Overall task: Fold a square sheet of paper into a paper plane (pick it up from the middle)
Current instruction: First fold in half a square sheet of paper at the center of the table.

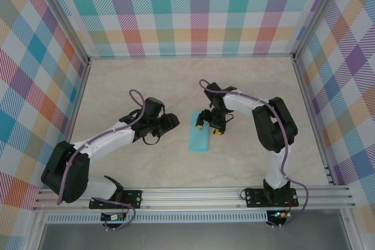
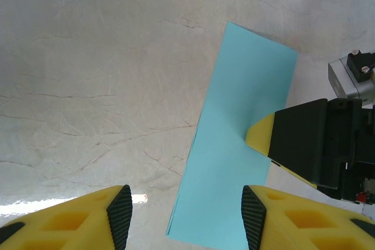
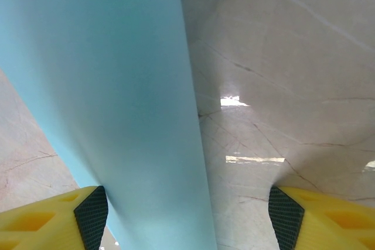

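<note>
- Logging from the near side: the square sheet of paper (image 1: 198,139) lies flat on the table (image 1: 252,162) between the two arms. It is already doubled into a narrow strip, near end toward the bases.
- Left gripper (image 1: 170,122) hangs just left of the strip, apart from it. In the left wrist view its jaws (image 2: 186,215) stand moderately spread with nothing held.
- Right gripper (image 1: 208,129) sits over the middle of the strip's right edge. Its wrist view shows the jaws (image 3: 187,215) wide and straddling the paper's (image 3: 105,86) long edge, gripping nothing.
- One yellow fingertip (image 2: 261,136) lies over the sheet (image 2: 240,144); contact cannot be told.
- Judgement: the centre fold is made and the crease is being set or let go.
- Next move calls for pinning the strip with one gripper while the other lifts an end corner toward the crease; thin paper will slide if unpinned.
</note>
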### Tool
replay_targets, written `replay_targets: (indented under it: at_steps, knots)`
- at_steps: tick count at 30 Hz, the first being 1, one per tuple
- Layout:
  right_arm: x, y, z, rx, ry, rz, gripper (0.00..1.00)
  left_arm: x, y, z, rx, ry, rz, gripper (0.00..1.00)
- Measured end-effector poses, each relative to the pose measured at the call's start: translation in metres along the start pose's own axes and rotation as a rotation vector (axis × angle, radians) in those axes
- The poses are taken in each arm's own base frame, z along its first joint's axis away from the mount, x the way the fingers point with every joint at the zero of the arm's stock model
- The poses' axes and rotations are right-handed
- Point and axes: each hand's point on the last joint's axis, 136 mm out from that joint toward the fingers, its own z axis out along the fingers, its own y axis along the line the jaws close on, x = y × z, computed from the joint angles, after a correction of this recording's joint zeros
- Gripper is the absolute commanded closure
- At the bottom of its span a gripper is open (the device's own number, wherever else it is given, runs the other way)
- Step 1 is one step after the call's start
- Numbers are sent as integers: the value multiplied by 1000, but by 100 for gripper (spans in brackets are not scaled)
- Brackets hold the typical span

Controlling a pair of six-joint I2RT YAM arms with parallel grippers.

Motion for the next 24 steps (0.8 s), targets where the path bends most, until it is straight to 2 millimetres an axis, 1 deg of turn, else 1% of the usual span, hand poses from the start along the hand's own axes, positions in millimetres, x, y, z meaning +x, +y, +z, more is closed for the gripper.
replay_targets:
  at_steps: [9, 24]
  knots:
    - [0, -1, 2, 36, -1, 9, 23, 1, 0, 0, 2, 8, -3, 46]
    - [-1, 0, 3, 46, 1, 34, 22, 4, 2, 4, -4, 24, -6, 45]
